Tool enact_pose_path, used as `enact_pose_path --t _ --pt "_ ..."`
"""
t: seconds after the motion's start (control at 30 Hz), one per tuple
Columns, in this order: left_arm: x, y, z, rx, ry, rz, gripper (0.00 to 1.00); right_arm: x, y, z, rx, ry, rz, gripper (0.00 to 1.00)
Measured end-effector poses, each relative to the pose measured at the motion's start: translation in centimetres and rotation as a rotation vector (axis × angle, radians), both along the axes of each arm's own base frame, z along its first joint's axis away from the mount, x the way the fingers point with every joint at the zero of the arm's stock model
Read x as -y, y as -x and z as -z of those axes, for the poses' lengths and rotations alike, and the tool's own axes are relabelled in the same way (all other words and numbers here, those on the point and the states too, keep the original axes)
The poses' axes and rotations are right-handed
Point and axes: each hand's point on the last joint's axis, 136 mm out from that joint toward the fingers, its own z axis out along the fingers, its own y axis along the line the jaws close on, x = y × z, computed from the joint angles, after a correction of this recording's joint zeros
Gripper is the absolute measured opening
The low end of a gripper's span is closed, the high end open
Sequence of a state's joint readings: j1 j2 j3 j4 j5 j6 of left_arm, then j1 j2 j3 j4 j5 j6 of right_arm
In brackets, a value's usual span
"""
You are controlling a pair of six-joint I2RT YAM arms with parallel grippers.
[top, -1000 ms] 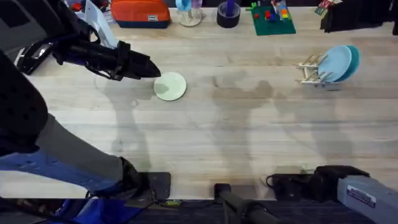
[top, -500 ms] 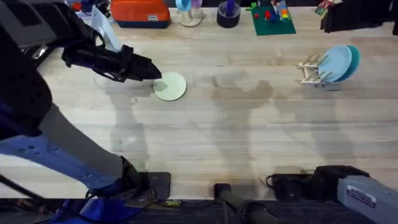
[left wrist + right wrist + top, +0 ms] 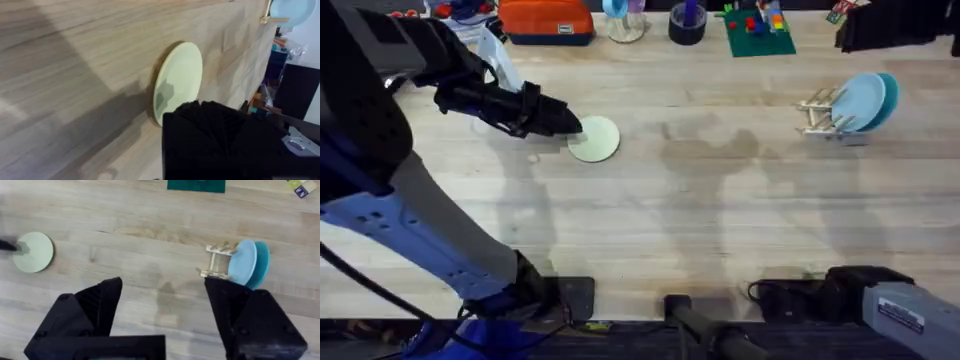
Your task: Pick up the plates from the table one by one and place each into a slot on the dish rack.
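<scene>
A pale cream-yellow plate (image 3: 594, 139) lies flat on the table (image 3: 700, 220), left of centre. My left gripper (image 3: 572, 125) reaches in from the left and its tip meets the plate's left edge. In the left wrist view the plate (image 3: 179, 80) sits right at the dark gripper body. At the right stands the dish rack (image 3: 819, 113), holding a pale blue plate (image 3: 858, 101) and a teal plate (image 3: 889, 96) upright. My right gripper (image 3: 164, 295) hangs open near the table's front edge, holding nothing, with the rack (image 3: 216, 262) and the cream plate (image 3: 34, 252) far ahead of it.
Along the back edge are an orange bag (image 3: 545, 20), light blue and purple cups on a stand, a dark tape roll (image 3: 687, 23) and a green brick baseplate (image 3: 758, 33). A dark object (image 3: 895, 25) fills the back right corner. Bare wood spans the middle between plate and rack.
My left gripper has lowered a little, already shut, at the cream plate's left edge. The plate, the rack and the right arm have stayed put.
</scene>
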State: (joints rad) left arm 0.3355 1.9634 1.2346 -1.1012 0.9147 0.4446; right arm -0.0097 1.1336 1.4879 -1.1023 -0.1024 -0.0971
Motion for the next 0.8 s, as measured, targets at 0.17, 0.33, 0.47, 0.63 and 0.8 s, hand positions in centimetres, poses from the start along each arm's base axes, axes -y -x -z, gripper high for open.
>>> enact_pose_path --t 0.17,0.33,0.47,0.63,0.8 --pt "-0.3 0.0 0.8 -0.008 -0.025 0.006 0.041 0.0 0.0 0.0 0.0 0.0 0.0 0.993" --pt "-0.7 -0.4 1.2 0.007 -0.053 0.003 0.041 0.0 0.0 0.0 0.0 0.0 0.0 0.993" --pt "-0.7 -0.4 1.8 -0.01 -0.048 0.001 0.041 0.0 0.0 0.0 0.0 0.0 0.0 0.993" --pt "-0.4 -0.3 3.4 -0.065 0.011 -0.018 0.041 0.0 0.0 0.0 0.0 0.0 0.0 0.993" --pt "-0.1 -0.5 3.5 -0.076 0.061 -0.038 0.04 0.0 0.0 0.0 0.0 0.0 0.0 0.993"
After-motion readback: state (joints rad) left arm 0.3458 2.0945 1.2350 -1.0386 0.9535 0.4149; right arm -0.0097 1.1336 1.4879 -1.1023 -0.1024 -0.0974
